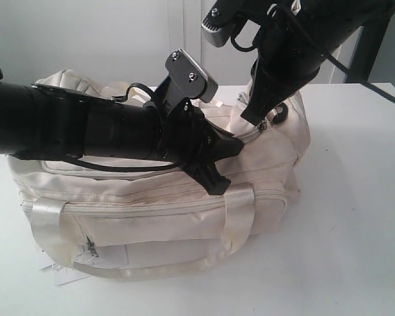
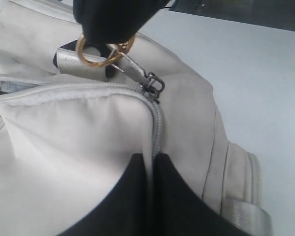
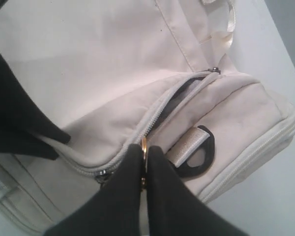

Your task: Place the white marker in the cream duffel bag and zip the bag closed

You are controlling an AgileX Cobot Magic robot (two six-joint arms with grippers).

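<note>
- Because the cream duffel bag [image 1: 151,210] is soft and folds easily on the tabletop [image 1: 355,250], I must hold it near the zipper [image 2: 156,128], not on loose cloth.
- My left jaws are pressed together on the bag's fabric at the zipper seam.
- My right jaws are clamped on the gold ring [image 3: 144,145] of the zipper pull, which is small, slippery metal.
- I cannot see the white marker; probably it is inside the bag.

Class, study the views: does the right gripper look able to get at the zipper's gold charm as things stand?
Likely yes: the right gripper looks shut on the gold charm, with nothing between. The left gripper pinches the cream duffel bag elsewhere, out of its way.
</note>
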